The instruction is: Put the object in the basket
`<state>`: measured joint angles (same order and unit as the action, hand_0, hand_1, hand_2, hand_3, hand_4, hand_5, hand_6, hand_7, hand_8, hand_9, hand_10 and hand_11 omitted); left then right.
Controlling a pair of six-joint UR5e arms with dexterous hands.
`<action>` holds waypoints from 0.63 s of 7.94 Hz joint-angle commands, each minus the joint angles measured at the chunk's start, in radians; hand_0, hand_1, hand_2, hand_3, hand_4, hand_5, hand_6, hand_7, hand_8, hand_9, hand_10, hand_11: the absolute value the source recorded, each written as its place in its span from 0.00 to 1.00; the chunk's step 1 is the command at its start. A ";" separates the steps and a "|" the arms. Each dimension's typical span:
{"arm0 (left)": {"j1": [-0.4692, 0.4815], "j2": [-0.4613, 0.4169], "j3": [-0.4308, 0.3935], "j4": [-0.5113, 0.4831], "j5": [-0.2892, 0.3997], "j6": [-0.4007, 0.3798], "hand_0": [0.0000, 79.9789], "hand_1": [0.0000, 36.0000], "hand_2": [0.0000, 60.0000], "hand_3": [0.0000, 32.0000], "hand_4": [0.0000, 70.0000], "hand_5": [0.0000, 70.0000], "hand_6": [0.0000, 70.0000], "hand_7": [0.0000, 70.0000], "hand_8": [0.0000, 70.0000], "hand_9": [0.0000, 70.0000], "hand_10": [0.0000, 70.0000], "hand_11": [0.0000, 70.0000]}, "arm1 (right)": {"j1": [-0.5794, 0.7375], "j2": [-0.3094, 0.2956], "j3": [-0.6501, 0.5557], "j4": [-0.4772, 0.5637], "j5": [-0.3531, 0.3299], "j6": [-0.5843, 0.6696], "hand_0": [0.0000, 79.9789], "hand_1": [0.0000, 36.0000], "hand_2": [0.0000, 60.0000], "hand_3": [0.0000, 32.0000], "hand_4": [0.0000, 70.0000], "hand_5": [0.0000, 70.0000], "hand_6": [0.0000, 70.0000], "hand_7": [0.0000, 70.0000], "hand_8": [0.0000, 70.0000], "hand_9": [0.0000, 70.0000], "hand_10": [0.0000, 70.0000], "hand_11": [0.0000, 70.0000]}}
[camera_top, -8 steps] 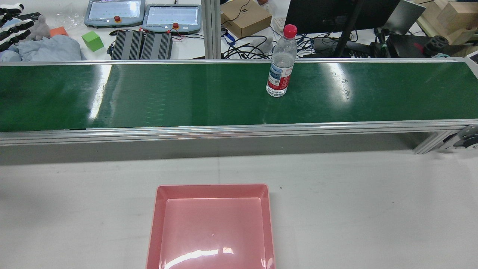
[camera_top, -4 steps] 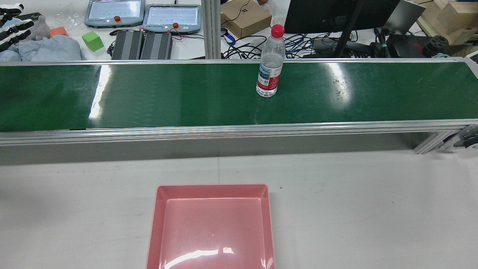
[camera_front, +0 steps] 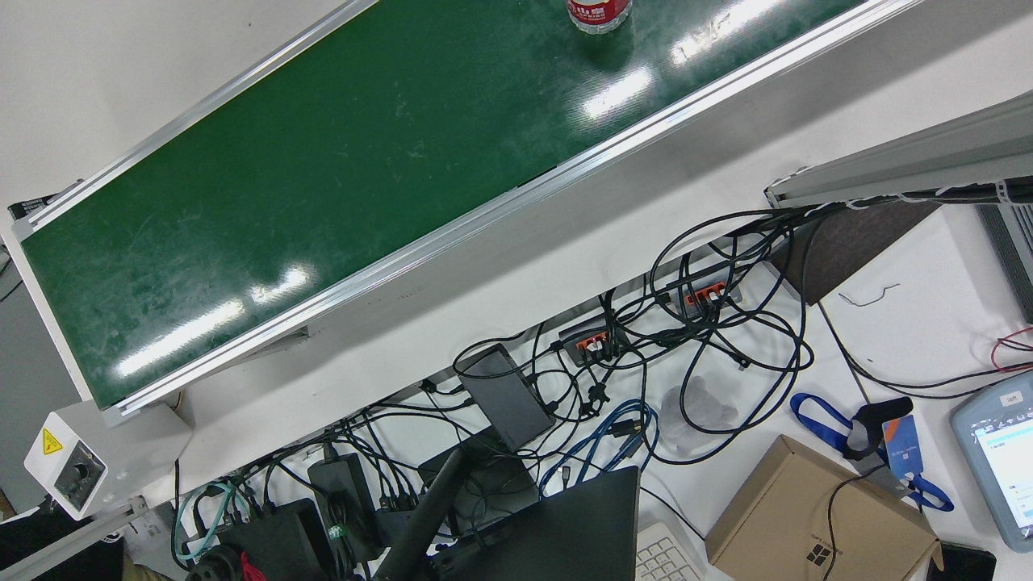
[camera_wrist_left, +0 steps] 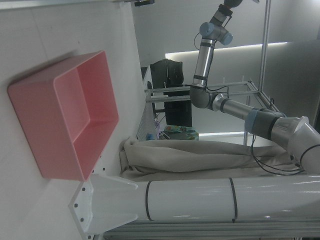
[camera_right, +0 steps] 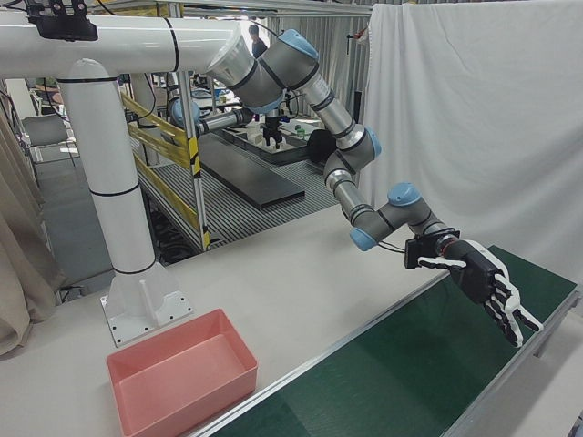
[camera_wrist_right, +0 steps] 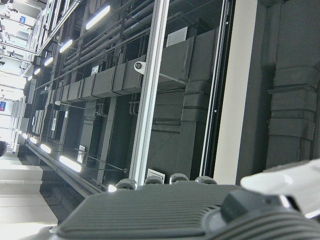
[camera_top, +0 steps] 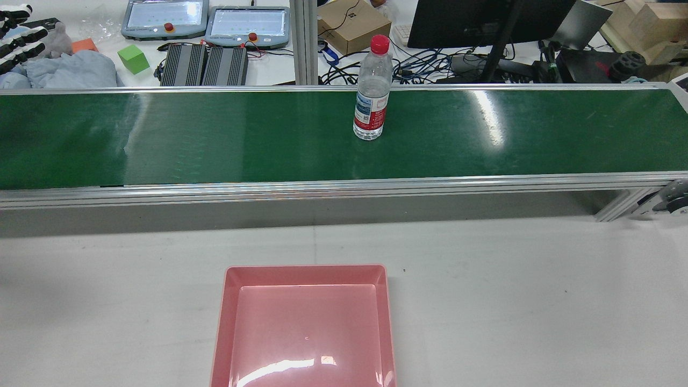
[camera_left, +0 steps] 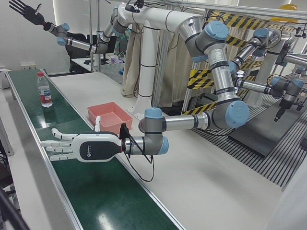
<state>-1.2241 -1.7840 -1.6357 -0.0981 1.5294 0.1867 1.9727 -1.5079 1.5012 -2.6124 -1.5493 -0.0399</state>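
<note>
A clear water bottle [camera_top: 371, 91] with a red cap and red label stands upright on the green conveyor belt [camera_top: 215, 140], slightly right of centre. It also shows in the front view [camera_front: 599, 14] and far down the belt in the left-front view [camera_left: 44, 89]. The empty pink basket [camera_top: 303, 274] sits on the white table in front of the belt. My left hand [camera_left: 79, 146] is open with its fingers spread flat above the belt's left part, well away from the bottle. It also shows in the right-front view [camera_right: 487, 282]. My right hand [camera_left: 26, 12] is open and raised high in the air.
Beyond the belt lie two teach pendants [camera_top: 207, 21], a cardboard box [camera_top: 352, 24], a monitor [camera_top: 484, 21], cables and a green cube [camera_top: 133, 58]. The belt has raised aluminium side rails [camera_top: 344, 185]. The robot's white pedestal [camera_left: 146, 76] stands behind the basket.
The bottle has travelled left along the belt, still upright. Neither hand has visibly moved.
</note>
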 commanded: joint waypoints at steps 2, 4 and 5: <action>0.002 0.000 0.000 0.000 0.000 -0.001 0.74 0.28 0.00 0.23 0.06 0.45 0.05 0.04 0.14 0.15 0.05 0.10 | 0.000 0.000 0.001 0.000 0.000 0.000 0.00 0.00 0.00 0.00 0.00 0.00 0.00 0.00 0.00 0.00 0.00 0.00; 0.005 0.000 0.002 0.000 0.000 0.000 0.72 0.19 0.00 0.25 0.06 0.44 0.05 0.04 0.14 0.14 0.05 0.09 | 0.000 -0.002 0.002 0.000 0.000 0.000 0.00 0.00 0.00 0.00 0.00 0.00 0.00 0.00 0.00 0.00 0.00 0.00; 0.008 0.000 0.002 0.000 0.000 0.000 0.72 0.18 0.00 0.25 0.06 0.44 0.05 0.04 0.13 0.14 0.06 0.11 | 0.000 0.000 0.001 0.000 0.000 0.000 0.00 0.00 0.00 0.00 0.00 0.00 0.00 0.00 0.00 0.00 0.00 0.00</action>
<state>-1.2219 -1.7840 -1.6346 -0.0982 1.5294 0.1867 1.9727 -1.5083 1.5025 -2.6124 -1.5493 -0.0399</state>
